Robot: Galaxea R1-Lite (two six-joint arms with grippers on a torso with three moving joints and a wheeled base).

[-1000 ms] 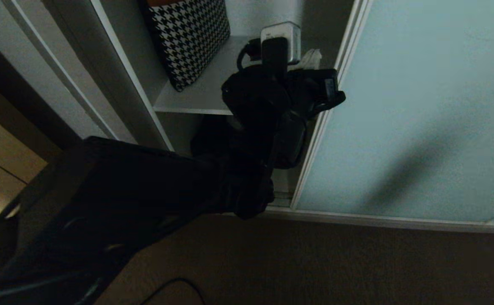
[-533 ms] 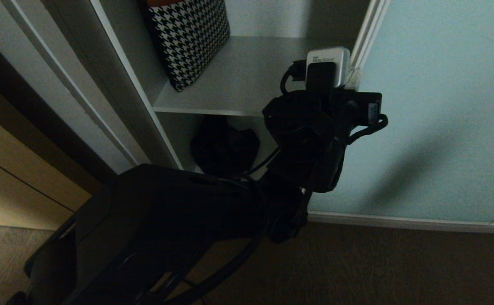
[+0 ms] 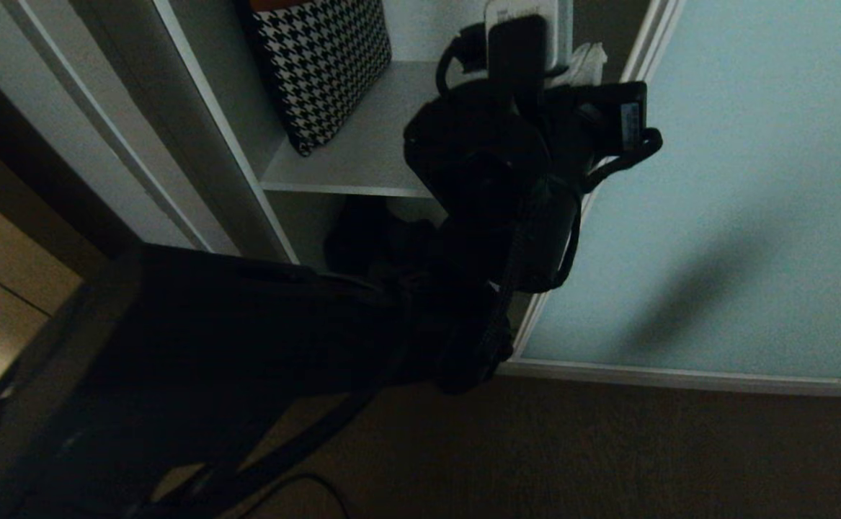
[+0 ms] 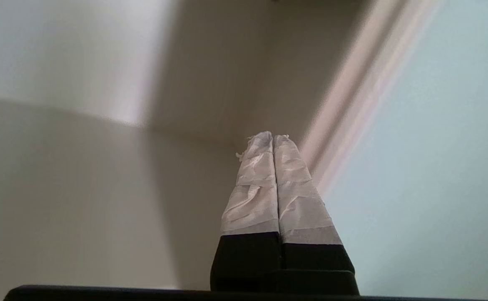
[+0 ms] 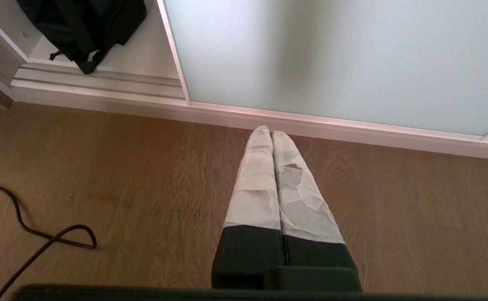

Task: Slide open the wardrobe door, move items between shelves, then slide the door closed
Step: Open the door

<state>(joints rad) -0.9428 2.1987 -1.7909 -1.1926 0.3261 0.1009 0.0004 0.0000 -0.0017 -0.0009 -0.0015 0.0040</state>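
left gripper (image 4: 273,136) fingers pressed together, empty | right gripper (image 5: 271,133) likewise | black bundle (image 5: 80,25) cut off

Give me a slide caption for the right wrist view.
Right gripper, shut, hangs over the wood floor before the sliding wardrobe door.

The head view is dim and murky — the left arm (image 3: 261,339) reads as a near-black mass, and a soft diagonal shadow lies on the sliding wardrobe door (image 3: 737,180). Both wrist views are far brighter, though unevenly lit; the left wrist view is smeared with blur along the door frame (image 4: 352,104).
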